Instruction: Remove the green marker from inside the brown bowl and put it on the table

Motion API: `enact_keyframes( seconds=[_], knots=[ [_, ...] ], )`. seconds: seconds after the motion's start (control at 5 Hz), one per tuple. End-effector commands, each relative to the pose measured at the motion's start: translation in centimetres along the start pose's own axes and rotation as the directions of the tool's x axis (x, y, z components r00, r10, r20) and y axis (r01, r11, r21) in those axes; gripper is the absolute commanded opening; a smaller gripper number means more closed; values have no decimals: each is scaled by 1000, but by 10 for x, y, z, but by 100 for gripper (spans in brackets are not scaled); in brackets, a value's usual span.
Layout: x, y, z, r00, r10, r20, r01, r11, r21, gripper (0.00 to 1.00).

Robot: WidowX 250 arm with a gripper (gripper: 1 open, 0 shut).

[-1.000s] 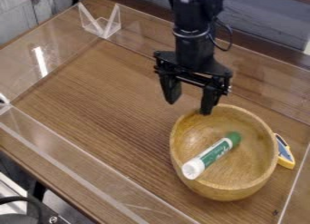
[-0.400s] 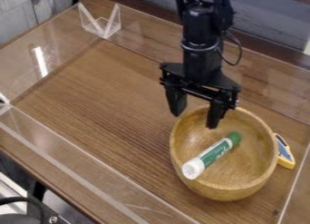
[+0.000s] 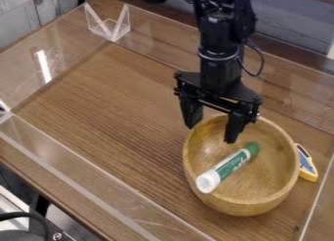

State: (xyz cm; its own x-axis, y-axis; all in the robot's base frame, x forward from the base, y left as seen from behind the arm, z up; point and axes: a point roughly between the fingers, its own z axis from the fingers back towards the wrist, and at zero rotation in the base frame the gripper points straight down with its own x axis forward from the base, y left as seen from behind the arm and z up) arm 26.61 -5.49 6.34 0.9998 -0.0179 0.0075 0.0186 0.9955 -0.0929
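Note:
The green marker (image 3: 231, 165) lies slanted inside the brown bowl (image 3: 268, 199), white cap end toward the lower left. The bowl rests on the dark wood-grain table (image 3: 117, 99) at the right. My gripper (image 3: 217, 124) points straight down over the bowl's far rim, open, with its two black fingers spread and nothing between them. One fingertip hangs just above the marker's upper green end; the other is over the bowl's back-left rim. I see no contact with the marker.
A small yellow-and-blue object (image 3: 306, 163) lies just right of the bowl. Clear acrylic walls (image 3: 53, 152) edge the table, and a clear angled stand (image 3: 108, 20) sits at the back left.
The gripper has shifted right and a little down, from beside the bowl's back-left edge to over its far rim. It stayed open; marker and bowl have not moved.

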Motion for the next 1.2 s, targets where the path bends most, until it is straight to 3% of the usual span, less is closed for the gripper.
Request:
enact_keyframes(
  seconds=[0.0,1.0],
  knots=[
    [2,-8,9,999,-14,39,15,1000,-4,100],
    [-7,-29,3,999,-30,35,30,1000,-5,100]
  ],
)
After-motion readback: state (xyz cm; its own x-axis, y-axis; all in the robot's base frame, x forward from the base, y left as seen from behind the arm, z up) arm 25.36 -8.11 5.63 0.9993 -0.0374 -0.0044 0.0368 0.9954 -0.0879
